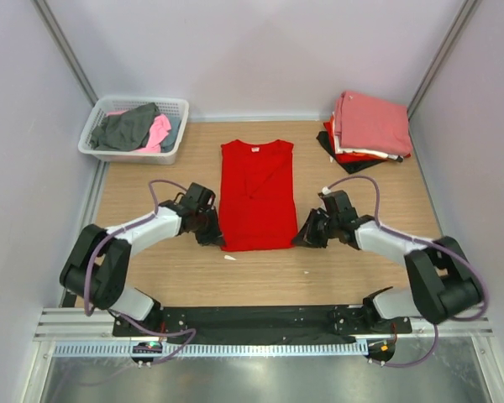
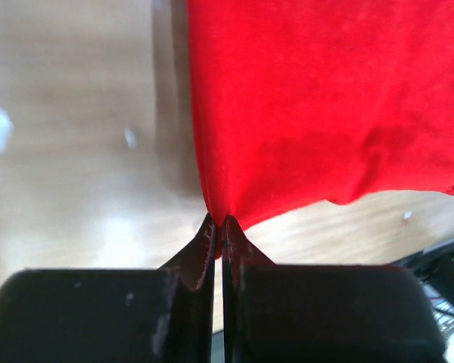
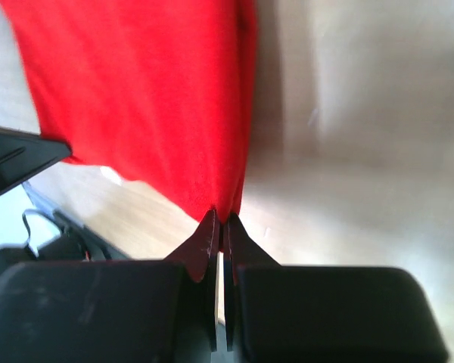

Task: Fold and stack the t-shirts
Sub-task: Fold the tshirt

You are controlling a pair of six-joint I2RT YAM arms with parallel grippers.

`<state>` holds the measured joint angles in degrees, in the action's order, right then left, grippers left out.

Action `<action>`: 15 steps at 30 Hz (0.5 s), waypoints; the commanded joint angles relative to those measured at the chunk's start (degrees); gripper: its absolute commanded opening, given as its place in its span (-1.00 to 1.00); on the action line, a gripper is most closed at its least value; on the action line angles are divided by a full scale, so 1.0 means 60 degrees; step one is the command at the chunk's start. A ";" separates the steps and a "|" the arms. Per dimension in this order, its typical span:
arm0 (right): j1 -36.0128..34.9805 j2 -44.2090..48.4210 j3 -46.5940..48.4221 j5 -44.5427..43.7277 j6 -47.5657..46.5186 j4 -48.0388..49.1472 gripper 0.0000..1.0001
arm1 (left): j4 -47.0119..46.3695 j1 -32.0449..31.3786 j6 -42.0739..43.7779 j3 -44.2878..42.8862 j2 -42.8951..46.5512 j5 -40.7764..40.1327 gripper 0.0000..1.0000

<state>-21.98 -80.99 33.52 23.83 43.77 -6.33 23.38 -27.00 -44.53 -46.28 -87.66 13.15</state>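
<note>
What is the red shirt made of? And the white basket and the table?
Red t-shirt: soft matte cloth, probably cotton knit; it puckers where the left end effector pinches it. Basket: looks like white plastic, moulded lattice walls. Table: pale wood grain, slightly shiny, perhaps laminate.

Left arm (image 1: 147, 227) and right arm (image 1: 386, 242) have black joints, white shells, purple cables (image 1: 162, 181).

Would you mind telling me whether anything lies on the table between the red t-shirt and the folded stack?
Nothing visible does: only bare tabletop separates the red t-shirt from the folded stack.
</note>
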 commanded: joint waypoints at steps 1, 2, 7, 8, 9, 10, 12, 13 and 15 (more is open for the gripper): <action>-0.0641 0.1600 -0.0531 -0.0265 0.0643 -0.0584 -0.97 | 0.0877 -0.0827 -0.0632 0.0606 0.1174 -0.0360 -1.00; -0.1093 0.2431 -0.0750 -0.0629 0.0732 -0.0978 -0.97 | 0.1010 -0.1020 -0.0765 0.0754 0.1742 -0.0505 -1.00; -0.2430 0.4808 -0.1424 -0.1730 0.1916 -0.2151 -0.97 | 0.2049 -0.2001 -0.1790 0.1370 0.3664 -0.0770 -1.00; -0.2532 0.5421 -0.1470 -0.1920 0.2035 -0.2559 -0.97 | 0.2254 -0.2047 -0.1864 0.1371 0.4291 -0.0814 -1.00; -0.2577 0.5761 -0.1470 -0.2023 0.2109 -0.2781 -0.97 | 0.2677 -0.2062 -0.1923 0.1284 0.4558 -0.0887 -1.00; -0.2592 0.6025 -0.1456 -0.2140 0.2197 -0.3001 -0.97 | 0.2899 -0.2047 -0.1967 0.1182 0.4793 -0.1003 -1.00; -0.2592 0.6567 -0.1091 -0.2680 0.2227 -0.3543 -0.97 | 0.3541 -0.2047 -0.1909 0.0642 0.5203 -0.1354 -1.00; -0.2592 0.6584 -0.0901 -0.2814 0.2183 -0.3661 -0.97 | 0.3748 -0.2047 -0.1822 0.0377 0.5205 -0.1458 -1.00; -0.2577 0.6207 -0.0125 -0.3295 0.1891 -0.4012 -0.98 | 0.4289 -0.2033 -0.1485 -0.0513 0.4886 -0.1735 -1.00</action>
<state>-37.30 -42.39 26.61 10.70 54.81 -26.46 43.00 -39.27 -54.11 -42.35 -57.34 6.79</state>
